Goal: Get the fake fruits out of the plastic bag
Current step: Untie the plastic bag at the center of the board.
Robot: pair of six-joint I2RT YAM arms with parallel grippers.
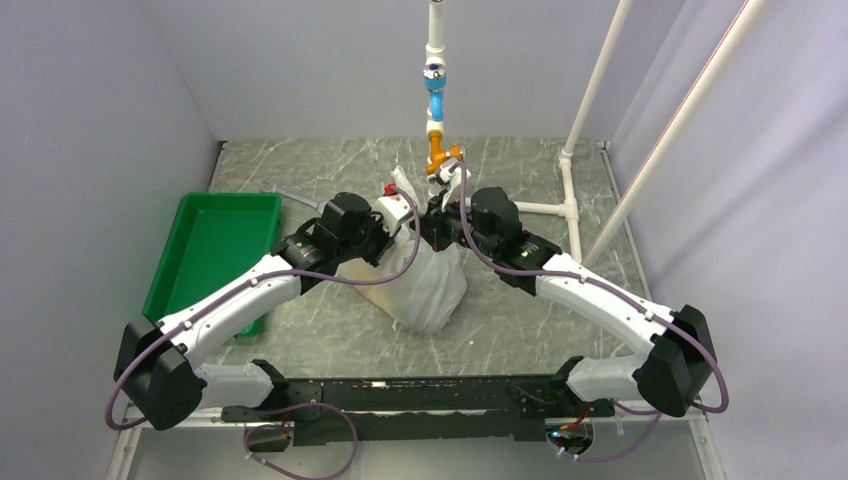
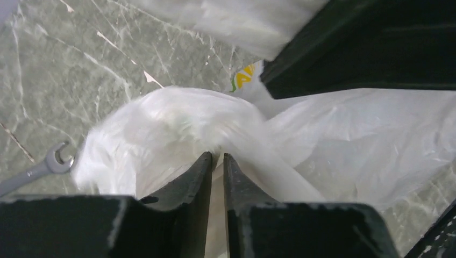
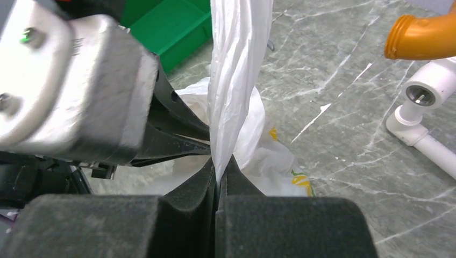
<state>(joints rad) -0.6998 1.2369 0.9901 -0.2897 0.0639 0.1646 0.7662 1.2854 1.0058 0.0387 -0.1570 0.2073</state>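
Note:
The white plastic bag stands in the middle of the table, its top drawn up between my two grippers. My left gripper is shut on a fold of the bag's film, with its fingertips pinching it. My right gripper is shut on a twisted handle strip that rises taut from its fingertips. Yellow and green fruit prints show on the bag. No fake fruit is clearly in view. A small red thing peeks out behind the left gripper; I cannot tell what it is.
A green tray lies at the left and shows in the right wrist view. A grey wrench lies on the table beside the bag. White pipes with an orange elbow stand at the back right.

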